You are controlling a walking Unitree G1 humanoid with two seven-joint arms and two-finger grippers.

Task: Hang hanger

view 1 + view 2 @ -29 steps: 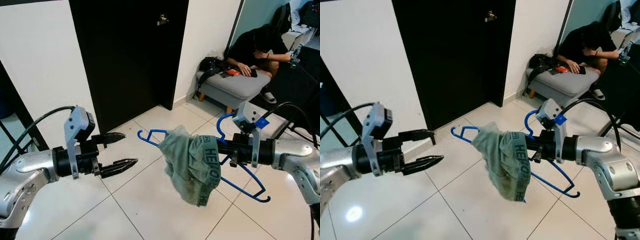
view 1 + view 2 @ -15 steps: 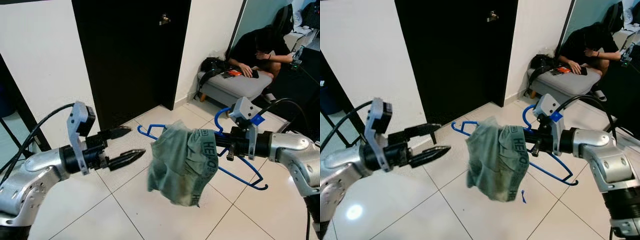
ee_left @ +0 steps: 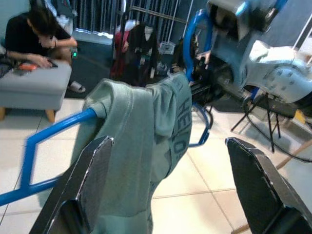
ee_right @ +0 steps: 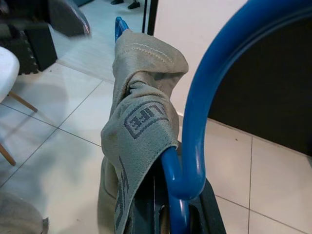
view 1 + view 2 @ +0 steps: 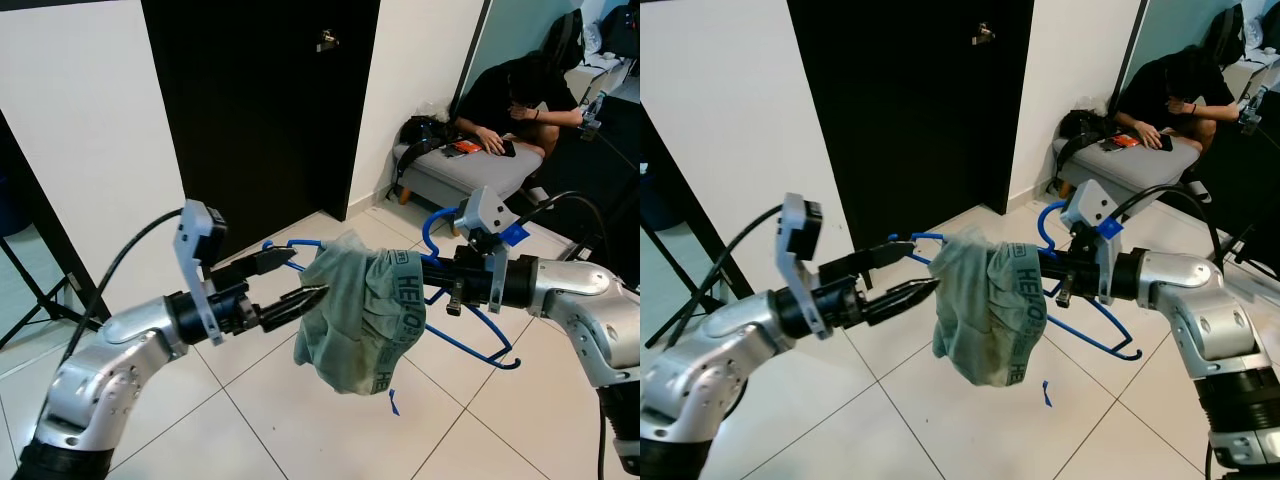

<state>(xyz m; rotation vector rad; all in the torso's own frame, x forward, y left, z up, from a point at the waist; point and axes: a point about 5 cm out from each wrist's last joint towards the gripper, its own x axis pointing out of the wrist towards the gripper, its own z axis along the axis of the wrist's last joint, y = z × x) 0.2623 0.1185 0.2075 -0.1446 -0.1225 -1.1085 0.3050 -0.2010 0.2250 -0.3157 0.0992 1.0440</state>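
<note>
A tall black door (image 5: 262,100) is set in the upper middle of the frame, with a metal handle (image 5: 324,40) near its top; white walls (image 5: 85,140) are seen on both sides of it; the floor (image 5: 270,430) is laid with glossy white tiles and dark grout lines; at upper right a grey upholstered bench (image 5: 458,170) on wooden legs is placed against a teal wall (image 5: 515,30), and a person in black (image 5: 515,95) is seated behind it; light is reflected off the tiles at lower left.

A black door (image 5: 262,110) with a metal handle (image 5: 325,40) is set in a white wall (image 5: 80,150) above a white tiled floor (image 5: 290,420). To the right, a person in black (image 5: 515,95) sits bent forward behind a grey ottoman (image 5: 462,172), with a black bag (image 5: 422,130) beside them.
</note>
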